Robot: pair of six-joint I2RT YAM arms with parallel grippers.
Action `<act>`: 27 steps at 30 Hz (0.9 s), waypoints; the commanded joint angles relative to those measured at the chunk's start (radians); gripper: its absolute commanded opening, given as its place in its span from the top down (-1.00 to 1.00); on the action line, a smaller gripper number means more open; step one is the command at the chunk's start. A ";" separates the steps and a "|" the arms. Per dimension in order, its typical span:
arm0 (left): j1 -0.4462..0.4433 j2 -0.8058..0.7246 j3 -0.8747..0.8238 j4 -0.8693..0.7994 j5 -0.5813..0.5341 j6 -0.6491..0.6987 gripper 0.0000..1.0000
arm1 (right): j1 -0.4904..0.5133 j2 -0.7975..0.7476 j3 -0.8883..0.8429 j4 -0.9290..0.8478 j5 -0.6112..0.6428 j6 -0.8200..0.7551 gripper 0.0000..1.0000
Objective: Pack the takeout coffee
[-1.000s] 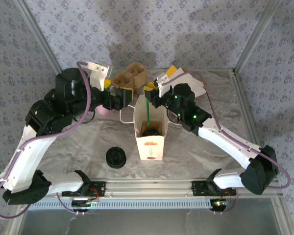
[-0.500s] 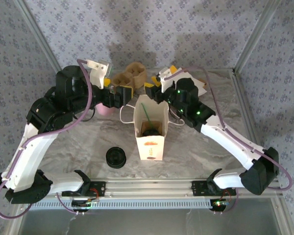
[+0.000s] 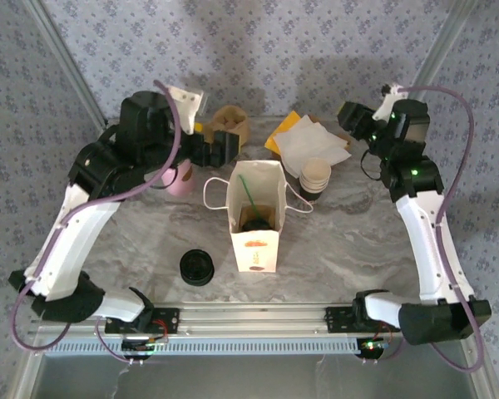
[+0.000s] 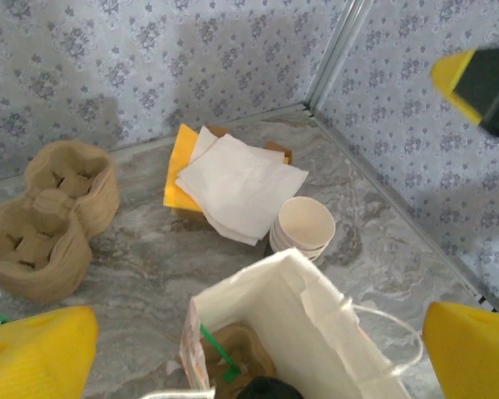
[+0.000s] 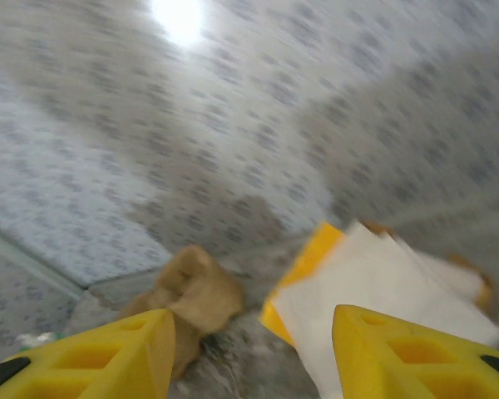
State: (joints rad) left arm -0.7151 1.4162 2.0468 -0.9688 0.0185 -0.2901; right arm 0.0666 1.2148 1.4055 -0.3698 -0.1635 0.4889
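The left arm (image 3: 71,229) rises from its base at the near left and bends toward the far centre, with its wrist held high. The left gripper (image 3: 219,150) points right and downward, empty, its yellow fingers (image 4: 35,353) spread wide. The right arm (image 3: 428,241) stands nearly upright along the right side. Up at the far right, the right gripper (image 3: 352,116) points left, its jaws parted and empty.

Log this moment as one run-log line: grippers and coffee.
left gripper: open, near back edge of paper bag | right gripper: open, raised at back right | takeout coffee: in bag
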 commanded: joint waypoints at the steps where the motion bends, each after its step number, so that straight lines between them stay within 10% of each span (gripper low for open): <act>1: 0.006 0.085 0.123 -0.043 0.031 0.005 -1.00 | -0.092 0.067 -0.088 -0.063 -0.087 0.195 -0.09; 16: 0.027 0.267 0.181 -0.032 0.032 0.002 -1.00 | -0.179 0.615 0.148 -0.095 -0.107 0.155 -0.42; 27: 0.082 0.269 0.107 -0.004 0.073 -0.016 -0.99 | -0.169 0.723 0.154 -0.087 -0.029 0.147 -0.75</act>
State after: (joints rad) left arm -0.6384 1.6909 2.1662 -0.9943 0.0643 -0.2909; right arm -0.1005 1.8957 1.5421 -0.4454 -0.2058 0.6464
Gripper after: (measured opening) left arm 0.995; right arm 0.875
